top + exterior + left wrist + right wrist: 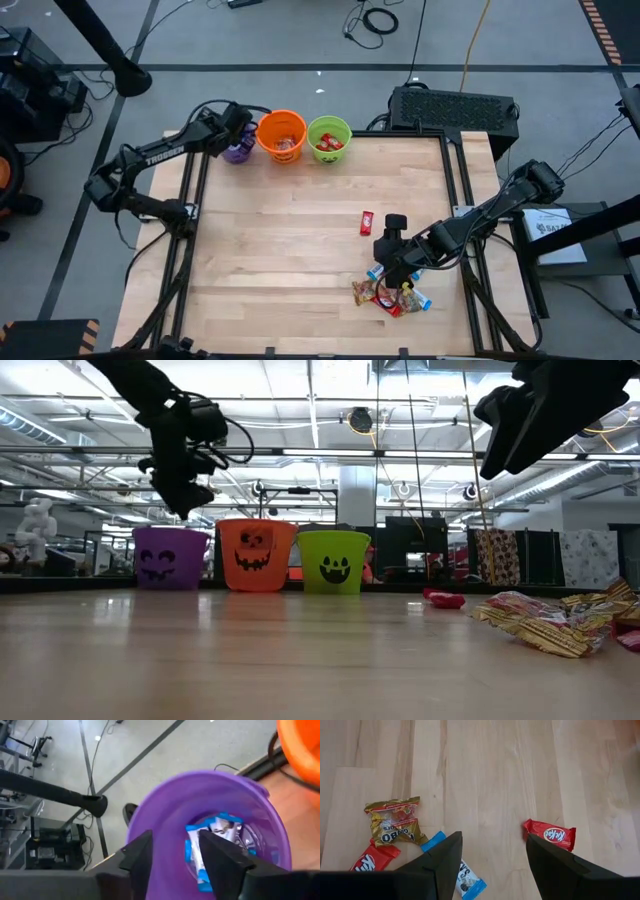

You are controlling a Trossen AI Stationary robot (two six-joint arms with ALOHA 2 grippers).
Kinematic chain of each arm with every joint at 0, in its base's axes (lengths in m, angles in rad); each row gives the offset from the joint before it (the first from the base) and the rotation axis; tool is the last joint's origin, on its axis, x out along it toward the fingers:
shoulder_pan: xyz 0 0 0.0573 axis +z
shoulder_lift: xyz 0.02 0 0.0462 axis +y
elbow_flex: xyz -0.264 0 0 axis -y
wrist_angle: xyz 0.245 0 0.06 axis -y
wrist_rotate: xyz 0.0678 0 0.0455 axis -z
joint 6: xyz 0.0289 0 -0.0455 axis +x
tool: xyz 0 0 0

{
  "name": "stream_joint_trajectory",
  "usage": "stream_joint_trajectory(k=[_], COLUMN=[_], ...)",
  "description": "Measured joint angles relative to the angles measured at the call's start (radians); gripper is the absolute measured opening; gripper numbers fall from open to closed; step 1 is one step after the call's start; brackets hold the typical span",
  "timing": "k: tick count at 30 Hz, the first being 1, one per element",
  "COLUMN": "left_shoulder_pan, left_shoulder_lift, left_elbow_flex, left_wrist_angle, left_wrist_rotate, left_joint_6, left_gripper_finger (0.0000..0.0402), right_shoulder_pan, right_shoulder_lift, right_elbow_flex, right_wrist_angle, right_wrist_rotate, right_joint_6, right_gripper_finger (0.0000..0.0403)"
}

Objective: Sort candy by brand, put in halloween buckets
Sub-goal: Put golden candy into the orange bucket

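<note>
Overhead, purple bucket (pixel 237 152) hidden | left end effector (pixel 175 851) open, empty above blue candy (pixel 216 840)

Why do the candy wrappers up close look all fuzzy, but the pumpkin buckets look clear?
In the low view the candy wrappers lie very near the camera, so they blur, while the purple bucket, orange bucket and green bucket sit farther back in focus. In the right wrist view the red candy looks sharp.

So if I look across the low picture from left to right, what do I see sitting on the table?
purple bucket → orange bucket → green bucket → single red candy → pile of candy.
</note>
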Motion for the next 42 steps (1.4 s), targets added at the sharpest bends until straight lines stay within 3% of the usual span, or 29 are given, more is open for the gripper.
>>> stream_joint_trajectory(k=[7, 14, 20, 24, 27, 32, 38, 42], left_shoulder_pan=[-0.041, -0.158, -0.365, -0.567, -0.732, -0.972, -1.146, -1.206], left_shoulder_lift=[-0.037, -0.185, -0.282, -0.293, -0.278, -0.198, -0.031, 0.072], left_elbow_flex=[0.124, 0.184, 0.092, 0.005, -0.063, -0.136, -0.144, -0.144], left_wrist_angle=[-0.132, -0.201, -0.166, -0.023, 0.190, 0.604, 0.893, 0.903], left_wrist_rotate=[-0.014, 0.308, 0.500, 0.500, 0.467, 0.343, 0.296, 0.299], left_joint_6=[-0.007, -0.141, -0.266, -0.354, -0.373, -0.261, -0.126, -0.065], left_gripper_finger=[0.0183, 0.0183, 0.0183, 0.0183, 0.0183, 0.0183, 0.0182, 0.0182], right_shoulder_pan=[0.000, 0.000, 0.000, 0.000, 0.000, 0.001, 0.048, 0.089], right_shoulder_lift=[0.000, 0.000, 0.000, 0.000, 0.000, 0.000, 0.000, 0.000], right_elbow_flex=[0.000, 0.000, 0.000, 0.000, 0.000, -0.009, -0.096, -0.184], right_wrist_angle=[0.000, 0.008, 0.019, 0.016, -0.009, -0.022, 0.121, 0.343], right_wrist_rotate=[0.000, 0.001, 0.001, 0.001, 0.001, 0.001, -0.018, -0.142], right_joint_6=[0.000, 0.018, 0.086, 0.087, 0.087, 0.089, 0.161, 0.235], right_gripper_finger=[0.0212, 0.0212, 0.0212, 0.0212, 0.0212, 0.0212, 0.0212, 0.0212])
